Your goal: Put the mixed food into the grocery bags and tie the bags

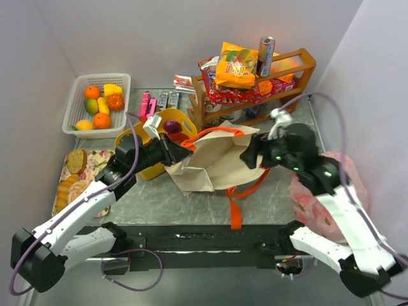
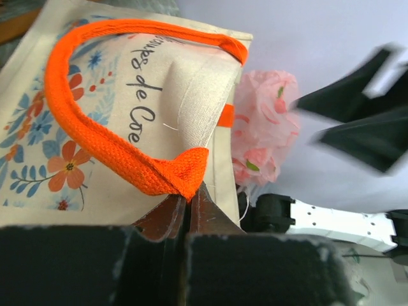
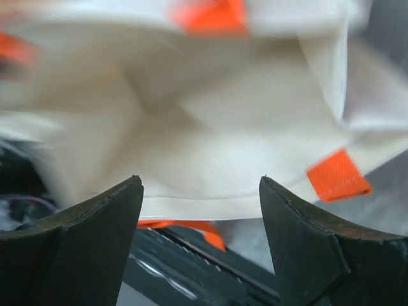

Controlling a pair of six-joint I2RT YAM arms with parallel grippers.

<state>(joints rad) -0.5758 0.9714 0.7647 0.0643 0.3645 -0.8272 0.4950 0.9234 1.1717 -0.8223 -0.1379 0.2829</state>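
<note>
Far left of the tote: an orange [image 1: 102, 120] and other fruit lie in the white mesh basket [image 1: 71, 109], well apart from the bag and not yet packed.
Left rim of the tote: the left claw [image 1: 167, 153] is clamped on the cloth right where the orange handle [image 2: 95, 137] is sewn in, holding that side up.
Tote: the canvas tote [image 1: 213, 162] slumps on the tabletop [image 1: 191, 204] with its mouth half open.
Behind the tote: the crisp bag [image 1: 236, 67] and slim can [image 1: 265, 56] sit on the wooden rack [image 1: 306, 60].
Right rim of the tote: the right claw [image 1: 250, 156] sweeps wide open past the inner cloth and grips nothing.
Right of the tote: the pink plastic bag [image 1: 325, 197] is bunched under the right arm.
Step in hand: most likely spreading the tote's mouth so that food can go in.
Doing it well: the right claw should close on one layer of rim opposite the left pinch. It should then draw away gently and keep the rim high, never tugging hard enough to slip the cloth from the left claw.
Left wrist view alone: shows the exact pinch point, plus the floral print and lettering on the tote's outer face.
Right wrist view alone: shows the gap between the fingers [image 3: 83, 223] and the blurred pale inside of the tote.
Top view alone: shows where the food lies.
</note>
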